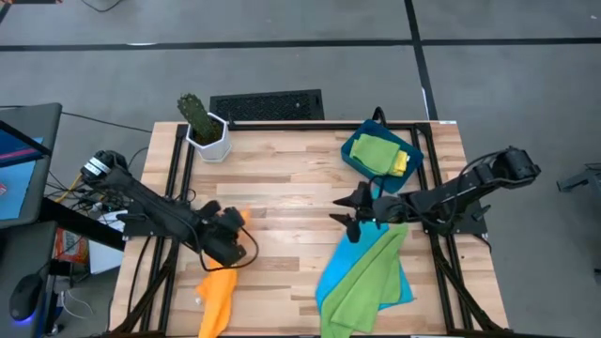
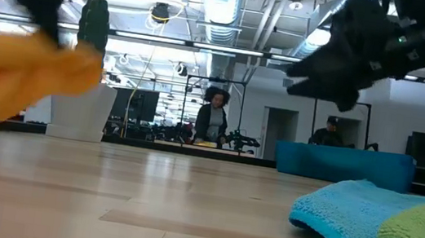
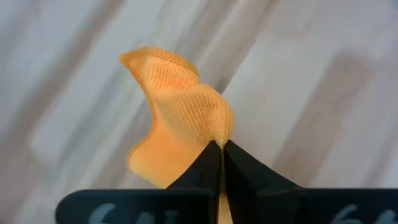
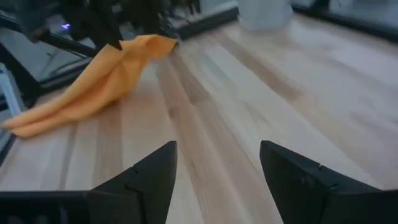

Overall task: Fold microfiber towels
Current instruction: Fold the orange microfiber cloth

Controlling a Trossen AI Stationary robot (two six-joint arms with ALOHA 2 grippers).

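your left gripper (image 1: 239,222), lower left of the high view, is pinched tight on a corner of the orange towel (image 1: 218,296), whose tail runs over the table's (image 1: 282,178) bottom edge. your right gripper (image 1: 344,210) hovers mid-table, fingers spread, holding nothing. bare wood lies between them. the blue towel (image 1: 331,274) and a green towel (image 1: 366,277) overlap at lower right, overhanging the edge. the tray (image 1: 355,160) at upper right holds folded green and yellow cloths.

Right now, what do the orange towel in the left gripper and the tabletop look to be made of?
Orange towel: soft knit microfiber by its looped, ribbed weave, matte, limp where the shut left gripper pinches it. Tabletop: likely wood, pale glued planks with visible grain, smooth satin finish.
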